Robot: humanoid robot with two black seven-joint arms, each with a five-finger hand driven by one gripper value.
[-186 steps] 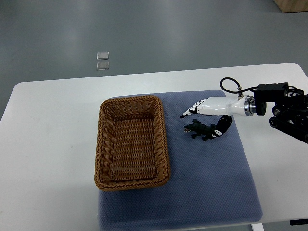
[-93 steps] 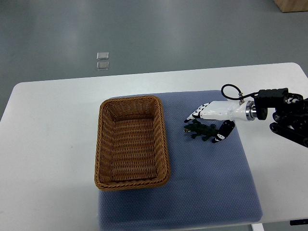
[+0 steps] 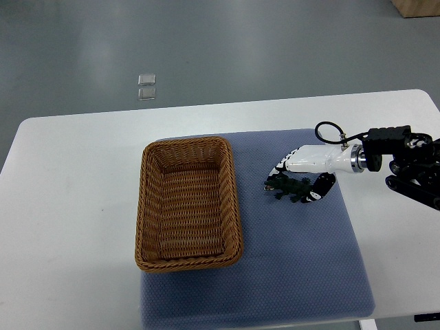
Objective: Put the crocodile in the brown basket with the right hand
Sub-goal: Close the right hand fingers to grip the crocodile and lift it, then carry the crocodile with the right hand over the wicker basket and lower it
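Observation:
A small dark green crocodile (image 3: 287, 187) lies on the blue mat (image 3: 302, 261), a little right of the brown wicker basket (image 3: 189, 256). My right hand (image 3: 300, 179) comes in from the right edge and sits low over the toy. Its white fingers (image 3: 284, 163) lie along the crocodile's far side and the thumb (image 3: 320, 188) curls at its near side, closing around it. The toy still rests on the mat. The basket holds nothing. My left arm does not show.
The mat covers the middle of a white table (image 3: 75, 206). Grey floor lies beyond the far edge, with two small pale squares (image 3: 146, 86) on it. A cardboard corner (image 3: 418, 7) shows at the top right.
My right hand has dropped lower and its fingers have drawn in around the crocodile. The toy has barely shifted on the mat.

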